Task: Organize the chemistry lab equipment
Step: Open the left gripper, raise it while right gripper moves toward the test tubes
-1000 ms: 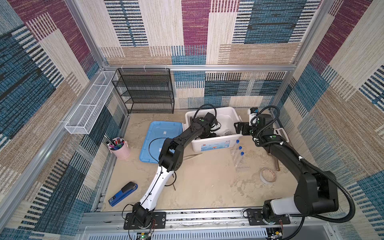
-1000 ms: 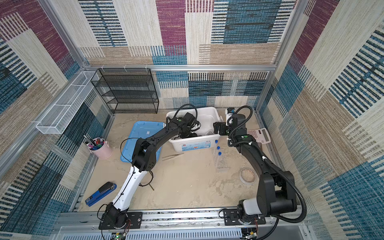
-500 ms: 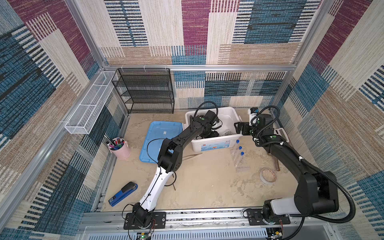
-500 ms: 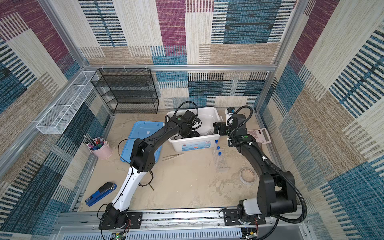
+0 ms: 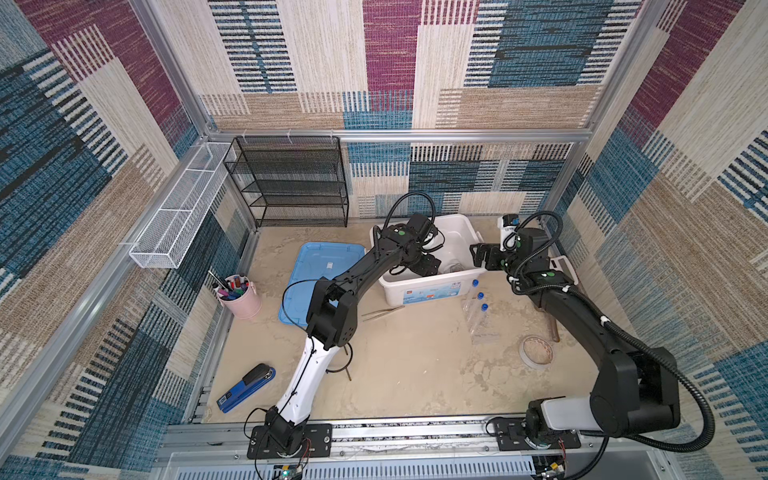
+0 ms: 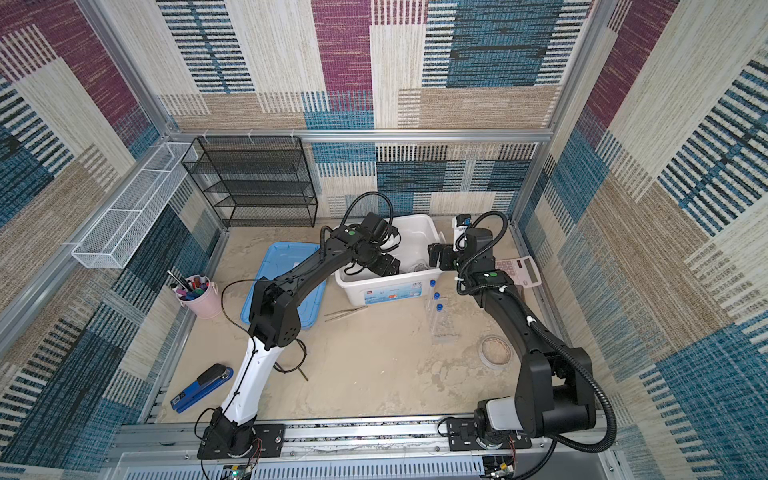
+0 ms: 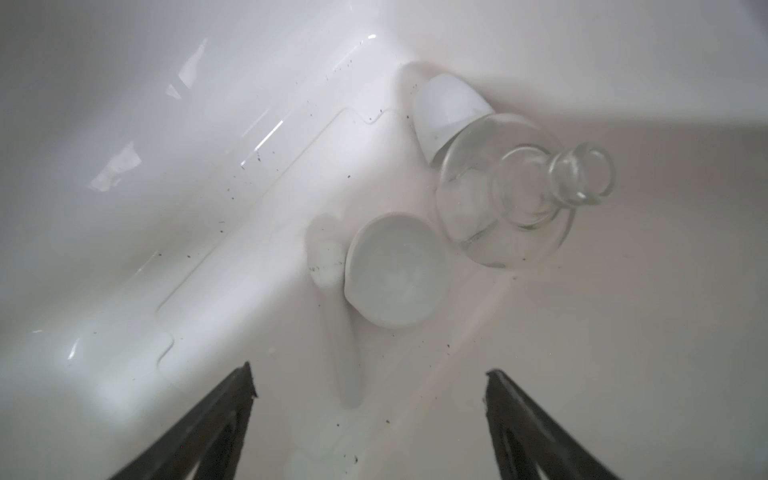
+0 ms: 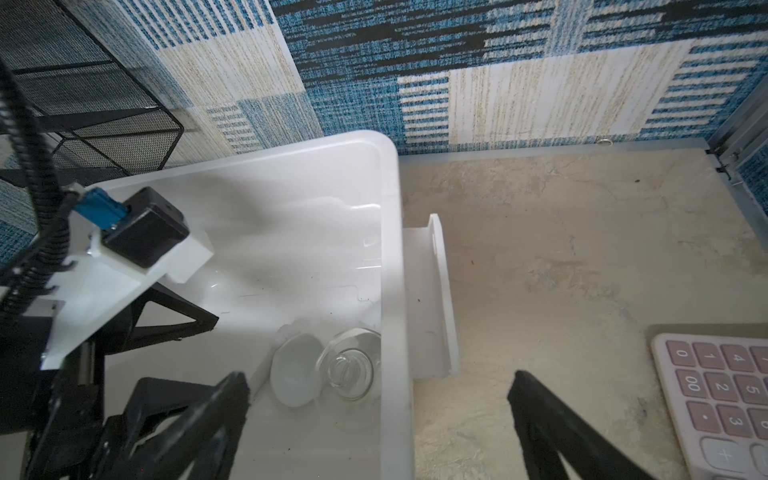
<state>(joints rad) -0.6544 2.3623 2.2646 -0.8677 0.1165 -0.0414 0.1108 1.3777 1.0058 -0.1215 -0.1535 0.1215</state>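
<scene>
My left gripper [image 7: 370, 374] hangs open inside the white bin [image 5: 428, 291], holding nothing. On the bin floor under it lie a white pestle [image 7: 332, 291], an upright white dish [image 7: 397, 270], a tipped white dish [image 7: 446, 112] and a small glass flask [image 7: 511, 199]. My right gripper [image 8: 378, 382] is open and empty, with its jaws either side of the bin's right wall [image 8: 392, 291]. In front of the bin, blue-capped test tubes [image 5: 481, 296] stand in a clear rack [image 5: 478, 328]. Thin tweezers [image 5: 382, 311] lie on the table. A black ring tripod [image 5: 338, 365] is partly hidden by my left arm.
A blue lid [image 5: 316, 270] lies left of the bin, with a pink cup of pens [image 5: 239, 297] and a blue stapler [image 5: 247, 386] farther left. A tape roll [image 5: 536, 351] sits front right and a pink-keyed calculator [image 6: 519, 270] at the right wall. A black mesh shelf [image 5: 291, 183] stands at the back.
My left gripper's jaws have spread wider inside the bin and its wrist has shifted slightly. The right arm has stayed where it was.
</scene>
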